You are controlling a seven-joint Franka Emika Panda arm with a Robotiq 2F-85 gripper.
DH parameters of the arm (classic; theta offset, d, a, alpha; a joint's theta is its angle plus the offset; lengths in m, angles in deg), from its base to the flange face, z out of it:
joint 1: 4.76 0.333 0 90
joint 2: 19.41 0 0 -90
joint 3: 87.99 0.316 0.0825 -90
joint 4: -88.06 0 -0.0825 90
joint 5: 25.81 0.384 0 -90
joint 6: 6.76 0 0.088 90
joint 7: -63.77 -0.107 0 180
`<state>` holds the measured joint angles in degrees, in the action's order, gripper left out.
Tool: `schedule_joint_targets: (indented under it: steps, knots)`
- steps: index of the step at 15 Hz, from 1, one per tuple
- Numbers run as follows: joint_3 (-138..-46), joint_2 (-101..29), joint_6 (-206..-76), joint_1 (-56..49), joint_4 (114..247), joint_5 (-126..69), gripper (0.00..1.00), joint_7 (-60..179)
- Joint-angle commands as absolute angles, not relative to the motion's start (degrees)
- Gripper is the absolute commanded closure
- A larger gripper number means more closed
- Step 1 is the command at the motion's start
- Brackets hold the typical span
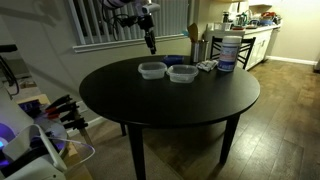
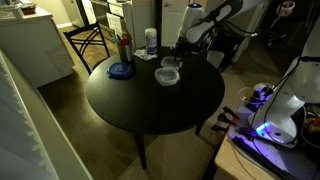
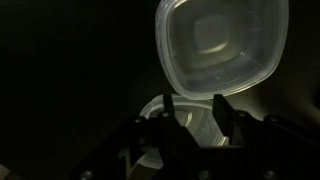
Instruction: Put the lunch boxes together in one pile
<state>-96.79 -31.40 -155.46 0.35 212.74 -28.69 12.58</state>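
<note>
Two clear lunch boxes stand side by side near the middle of the round black table, one (image 1: 152, 70) (image 2: 172, 63) beside the other (image 1: 182, 73) (image 2: 168, 76). I cannot make out a third. My gripper (image 1: 150, 43) (image 2: 183, 47) hangs in the air above the table's far side, just above one of the boxes. In the wrist view one box (image 3: 220, 45) fills the upper right and another (image 3: 160, 108) lies partly hidden behind my fingers. My gripper (image 3: 196, 108) is open and holds nothing.
A tall white tub with a blue label (image 1: 227, 50) (image 2: 151, 40) stands near the table edge. A flat blue dish (image 2: 121, 70) and a cup of utensils (image 2: 125, 46) sit at one side. A chair (image 2: 92, 40) stands behind the table.
</note>
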Motion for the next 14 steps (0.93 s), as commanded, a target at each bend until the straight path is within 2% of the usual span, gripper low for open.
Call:
schedule_joint_targets:
  steps: [1, 4, 5, 10, 14]
  knots:
    - [-97.5, -33.37, -157.22, -1.59, 212.37, -29.94, 0.24, 10.97]
    - [-98.15, -38.09, -157.05, -4.56, 209.76, -26.67, 0.04, 13.22]
    - [-98.3, -39.65, -157.16, -5.52, 208.92, -25.74, 0.02, 13.82]
    - [-97.38, -50.61, -156.27, -12.27, 200.66, -17.16, 0.0, 20.25]
    - [-97.62, -56.29, -154.99, -13.89, 194.35, -14.36, 0.0, 22.05]
